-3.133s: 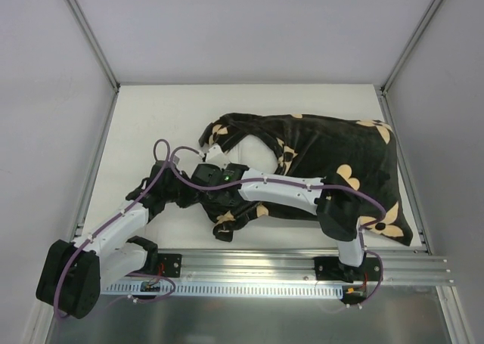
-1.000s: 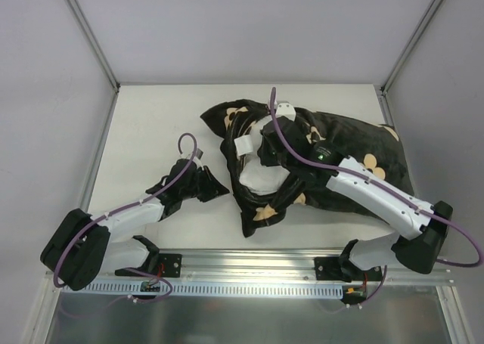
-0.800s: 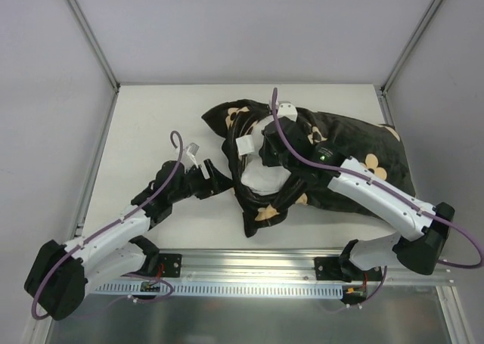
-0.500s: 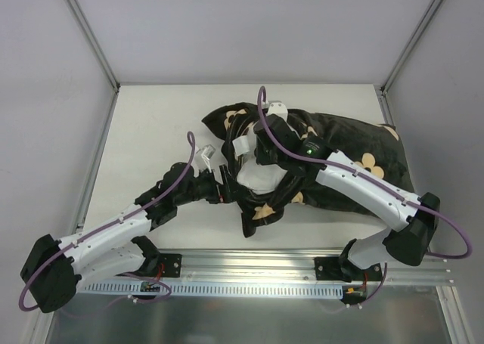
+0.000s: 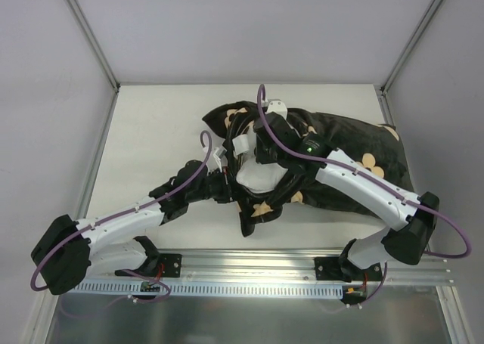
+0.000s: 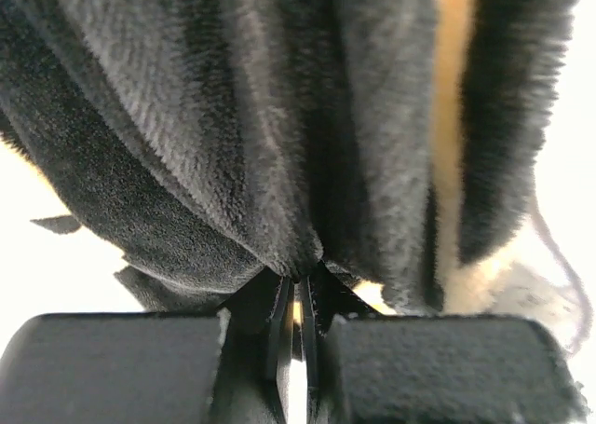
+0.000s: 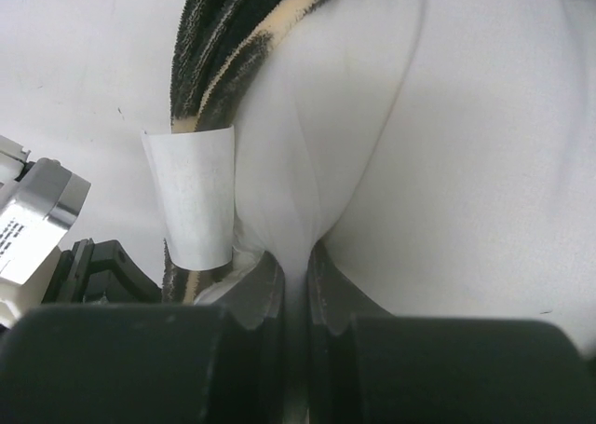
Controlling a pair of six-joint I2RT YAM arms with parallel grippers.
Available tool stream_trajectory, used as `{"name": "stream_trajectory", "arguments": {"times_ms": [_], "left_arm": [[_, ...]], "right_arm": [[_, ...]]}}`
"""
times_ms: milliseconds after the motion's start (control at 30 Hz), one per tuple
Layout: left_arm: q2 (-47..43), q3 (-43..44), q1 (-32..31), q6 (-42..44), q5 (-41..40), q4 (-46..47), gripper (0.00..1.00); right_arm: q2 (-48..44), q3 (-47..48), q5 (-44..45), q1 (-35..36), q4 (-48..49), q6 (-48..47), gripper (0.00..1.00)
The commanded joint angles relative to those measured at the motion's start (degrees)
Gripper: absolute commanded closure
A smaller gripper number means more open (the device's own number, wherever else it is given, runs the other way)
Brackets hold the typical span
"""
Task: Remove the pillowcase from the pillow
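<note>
Left fingers (image 6: pixel 291 305) pinch the pillowcase (image 5: pixel 348 144) hem and right fingers (image 7: pixel 284 280) pinch the exposed pillow (image 5: pixel 257 176) mid-desk (image 5: pixel 151 125), so anchor left and draw the pillow out toward 9 o'clock, slowly, so neither pinch slips.

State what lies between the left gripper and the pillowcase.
Nothing lies between them. In the left wrist view, the left gripper has its jaws pinched directly on a fold of the pillowcase.
</note>
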Motion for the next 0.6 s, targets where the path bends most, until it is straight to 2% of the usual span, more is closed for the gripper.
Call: {"name": "stream_trajectory", "arguments": {"times_ms": [0, 233, 400, 567], "left_arm": [[0.1, -0.6, -0.4, -2.0, -4.1, 2.7, 1.0], [2.8, -3.5, -0.2, -4.2, -7.9, 3.0, 1.0], [12.3, -3.5, 0.6, -6.3, -6.8, 4.3, 1.0], [18.9, -1.5, 1.3, -7.4, -5.8, 4.7, 1.0]], "right_arm": [[-4.0, 5.0, 0.8, 0.2, 4.4, 0.1, 0.99], [-9.1, 5.2, 0.3, 0.4, 4.8, -0.4, 0.99], [-14.7, 5.1, 0.2, 0.5, 6.3, -1.1, 0.99], [-22.1, 0.6, -1.0, 0.5, 8.4, -1.4, 0.99]]}}
